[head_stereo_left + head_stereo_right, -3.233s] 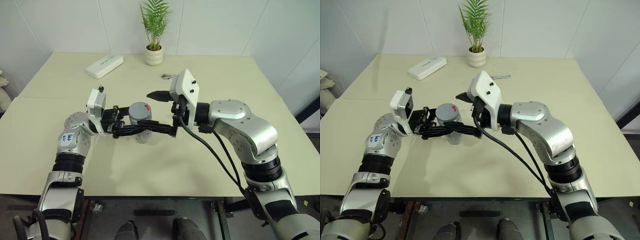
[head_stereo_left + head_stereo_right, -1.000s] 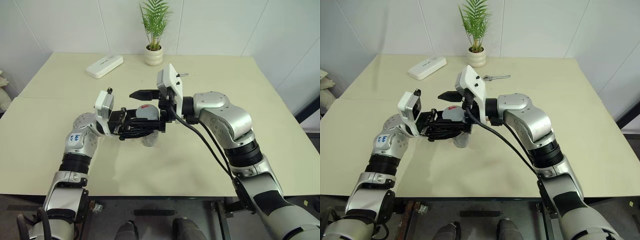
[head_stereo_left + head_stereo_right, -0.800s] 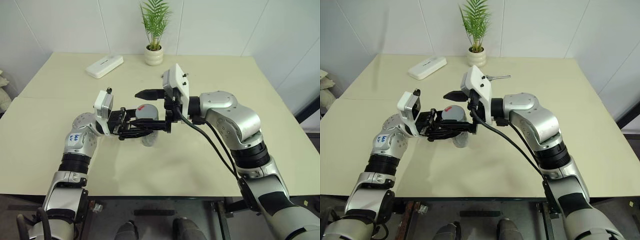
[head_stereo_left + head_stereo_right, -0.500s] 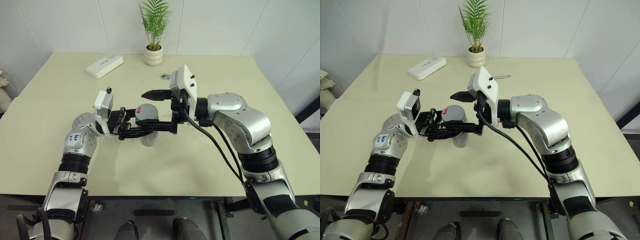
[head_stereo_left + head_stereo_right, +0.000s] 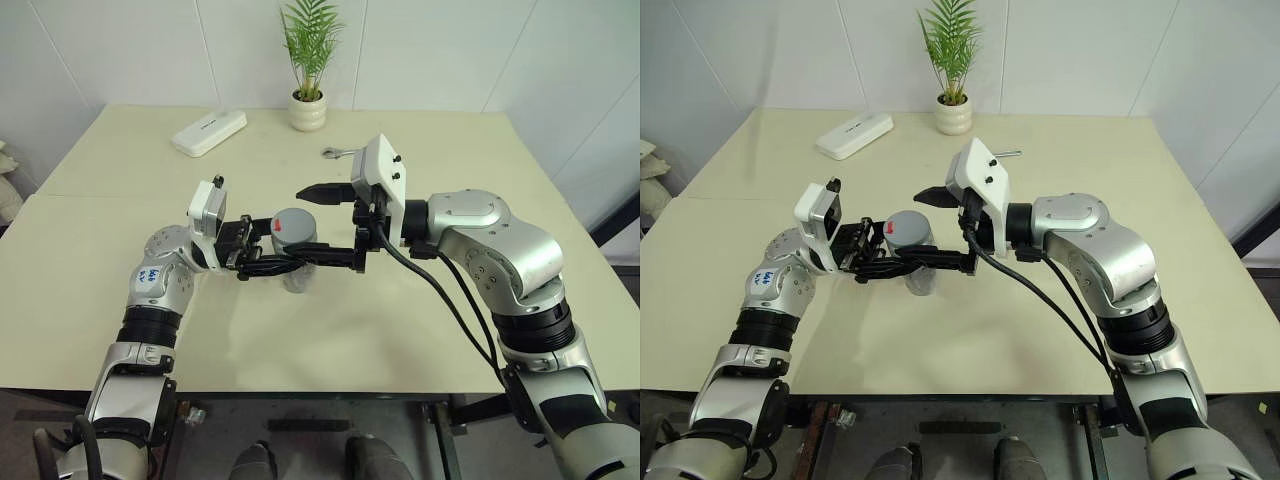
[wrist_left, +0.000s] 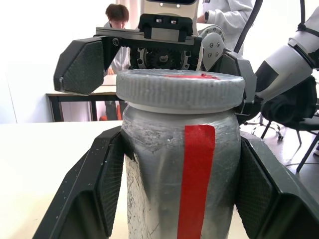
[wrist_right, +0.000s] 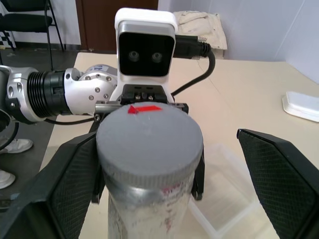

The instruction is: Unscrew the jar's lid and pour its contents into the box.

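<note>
**Kid:** Where is the jar?

**Helper:** The small silvery-grey jar with the red stripe (image 6: 179, 179) is held up above the pale yellow worktop (image 5: 400, 330). The left tool (image 6: 177, 174) squeezes it, one black finger on each side of its body.

**Kid:** Is the top off?

**Helper:** No. The flat round grey lid with the red mark (image 7: 149, 144) sits on the jar, so the twisting is not done.

**Kid:** What is the other tool doing?

**Helper:** The right tool (image 5: 325, 225) is wide open. One finger is on each side of the lid, and neither one touches it. It holds nothing.

**Kid:** Where is the box?

**Helper:** The shallow clear plastic box with rounded corners (image 7: 227, 199) lies on the worktop below the jar. It is see-through, so it is hard to spot from above, and I cannot tell if anything is in it.

**Kid:** So what is left?

**Helper:** Almost all of it, I think. The right tool has to close on the lid and twist it off. Then the jar must be tipped over the box.
</note>
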Robot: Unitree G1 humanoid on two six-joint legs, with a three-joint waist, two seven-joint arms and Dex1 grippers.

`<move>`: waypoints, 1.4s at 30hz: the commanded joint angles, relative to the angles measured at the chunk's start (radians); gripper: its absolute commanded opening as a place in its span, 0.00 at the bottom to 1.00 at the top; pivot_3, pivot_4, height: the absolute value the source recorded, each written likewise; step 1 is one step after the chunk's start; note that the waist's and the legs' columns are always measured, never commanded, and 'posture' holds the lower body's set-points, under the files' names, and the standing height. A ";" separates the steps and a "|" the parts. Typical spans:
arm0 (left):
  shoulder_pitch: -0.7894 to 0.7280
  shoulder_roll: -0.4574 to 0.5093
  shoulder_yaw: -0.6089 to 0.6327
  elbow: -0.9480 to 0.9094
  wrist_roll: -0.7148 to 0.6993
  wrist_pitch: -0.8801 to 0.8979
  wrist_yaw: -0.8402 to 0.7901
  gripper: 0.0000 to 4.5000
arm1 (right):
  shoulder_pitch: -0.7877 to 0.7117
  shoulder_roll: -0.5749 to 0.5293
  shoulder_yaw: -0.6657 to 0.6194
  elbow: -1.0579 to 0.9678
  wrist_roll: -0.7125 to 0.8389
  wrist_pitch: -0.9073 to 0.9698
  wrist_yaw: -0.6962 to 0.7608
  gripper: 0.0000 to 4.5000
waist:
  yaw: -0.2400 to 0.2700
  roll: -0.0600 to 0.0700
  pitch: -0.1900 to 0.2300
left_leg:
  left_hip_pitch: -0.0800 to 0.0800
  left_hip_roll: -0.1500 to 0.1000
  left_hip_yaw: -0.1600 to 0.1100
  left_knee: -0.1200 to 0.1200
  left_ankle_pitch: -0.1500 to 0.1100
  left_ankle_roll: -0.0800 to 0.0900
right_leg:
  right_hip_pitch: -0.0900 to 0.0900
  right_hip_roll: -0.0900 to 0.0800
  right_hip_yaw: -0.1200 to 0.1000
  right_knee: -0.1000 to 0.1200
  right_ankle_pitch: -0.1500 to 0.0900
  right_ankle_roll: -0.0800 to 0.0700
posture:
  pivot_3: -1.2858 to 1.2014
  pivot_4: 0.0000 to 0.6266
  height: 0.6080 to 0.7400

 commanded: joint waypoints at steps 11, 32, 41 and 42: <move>-0.017 0.011 0.014 -0.007 -0.004 -0.011 -0.111 0.59 | 0.021 -0.054 -0.061 -0.086 0.030 0.032 -0.036 1.00 | 0.001 0.000 0.000 | 0.000 0.000 0.000 0.000 0.000 0.000 | 0.000 0.000 0.000 0.000 0.000 0.000 | 0.52 0.24 1.00; -0.036 0.010 0.007 0.023 -0.001 -0.030 -0.112 0.59 | 0.083 -0.136 -0.126 -0.217 0.117 0.127 -0.071 1.00 | 0.001 0.000 0.000 | 0.000 0.000 0.000 0.000 0.000 0.000 | 0.000 0.000 0.000 0.000 0.000 0.000 | 0.52 0.24 1.00; -0.037 -0.008 -0.007 0.025 -0.017 -0.058 -0.112 0.59 | 0.000 -0.016 -0.120 -0.161 0.159 0.120 -0.116 1.00 | 0.002 0.000 0.000 | 0.000 0.000 0.000 0.000 0.000 0.000 | 0.000 0.000 0.000 0.000 0.000 0.000 | 0.52 0.24 1.00; -0.037 -0.010 -0.010 0.024 -0.017 -0.061 -0.112 0.59 | -0.010 0.003 -0.109 -0.149 0.156 0.113 -0.118 1.00 | 0.002 0.000 0.000 | 0.000 0.000 0.000 0.000 0.000 0.000 | 0.000 0.000 0.000 0.000 0.000 0.000 | 0.52 0.24 1.00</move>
